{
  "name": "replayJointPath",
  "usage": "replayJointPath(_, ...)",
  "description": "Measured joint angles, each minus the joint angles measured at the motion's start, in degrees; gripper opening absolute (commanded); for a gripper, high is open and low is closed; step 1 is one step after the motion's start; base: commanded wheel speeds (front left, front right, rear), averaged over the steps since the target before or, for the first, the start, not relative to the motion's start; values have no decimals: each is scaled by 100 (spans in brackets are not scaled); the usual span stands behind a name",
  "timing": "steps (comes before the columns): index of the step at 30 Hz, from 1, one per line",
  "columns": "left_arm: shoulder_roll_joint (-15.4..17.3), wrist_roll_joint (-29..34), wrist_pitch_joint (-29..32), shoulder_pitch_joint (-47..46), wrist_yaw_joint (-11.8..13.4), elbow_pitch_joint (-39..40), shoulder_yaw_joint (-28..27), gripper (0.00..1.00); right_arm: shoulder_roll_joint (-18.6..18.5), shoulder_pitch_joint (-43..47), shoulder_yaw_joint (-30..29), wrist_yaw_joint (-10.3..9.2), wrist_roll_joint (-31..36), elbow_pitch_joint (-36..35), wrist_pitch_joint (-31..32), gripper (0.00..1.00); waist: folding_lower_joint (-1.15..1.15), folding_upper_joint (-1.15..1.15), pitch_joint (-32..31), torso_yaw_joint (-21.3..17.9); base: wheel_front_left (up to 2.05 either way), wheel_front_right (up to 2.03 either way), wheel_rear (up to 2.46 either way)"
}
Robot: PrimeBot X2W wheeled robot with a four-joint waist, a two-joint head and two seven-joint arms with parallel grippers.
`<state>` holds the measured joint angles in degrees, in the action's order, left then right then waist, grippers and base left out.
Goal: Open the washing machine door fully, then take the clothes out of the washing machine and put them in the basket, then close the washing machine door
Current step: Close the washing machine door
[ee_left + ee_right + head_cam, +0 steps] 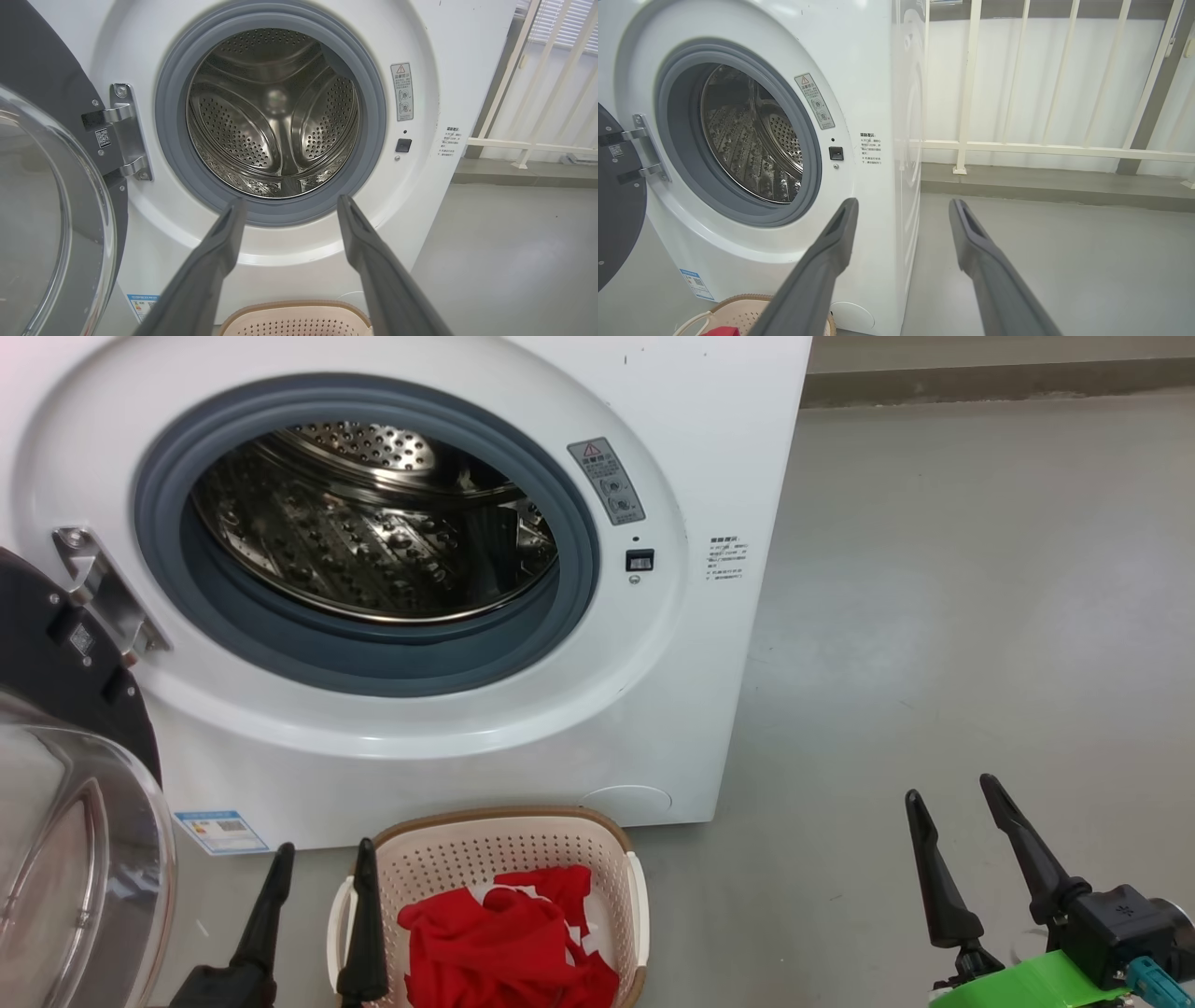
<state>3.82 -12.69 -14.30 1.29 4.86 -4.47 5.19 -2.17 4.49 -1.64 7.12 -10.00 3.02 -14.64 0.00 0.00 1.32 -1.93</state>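
Note:
The white washing machine [448, 747] stands with its door [65, 784] swung wide open to the left on its hinge. Its steel drum [373, 537] shows bare metal, also in the left wrist view [275, 116] and the right wrist view [747, 135]. The cream basket [569, 835] sits on the floor before the machine, holding the red clothes [509, 943]. My left gripper [322, 868] is open, its fingers at the basket's left rim, nothing between them. To the right, my right gripper [952, 793] is open over bare floor.
Grey floor [934, 616] spreads to the right of the machine. A white railing [1041, 149] on a low kerb stands behind. The open door's glass bowl [42, 224] bulges close to my left arm.

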Motion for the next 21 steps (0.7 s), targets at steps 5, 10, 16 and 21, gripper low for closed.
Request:
replayJointPath(5, -1, 0, 0, -2, 21, 0, 8, 100, 1, 0, -23, 0, 1, -5, 0, 100, 0, 0, 25, -2, 0, 0, 0)
replayJointPath(10, 0, 0, 0, -6, 51, 0, 10, 100, 2, 0, -31, 0, 1, -5, 0, 100, 0, 0, 32, 2, -50, 50, 0)
replayJointPath(16, 10, 0, 0, -9, 62, -1, 20, 100, 3, 0, -33, 0, 0, -7, 0, 100, 0, 0, 31, 13, -128, 128, 0)
replayJointPath(21, 36, -1, 0, -9, 65, -1, 36, 100, 3, 0, -37, 0, 0, -8, 0, 100, 0, 0, 36, 36, -182, 182, 0)
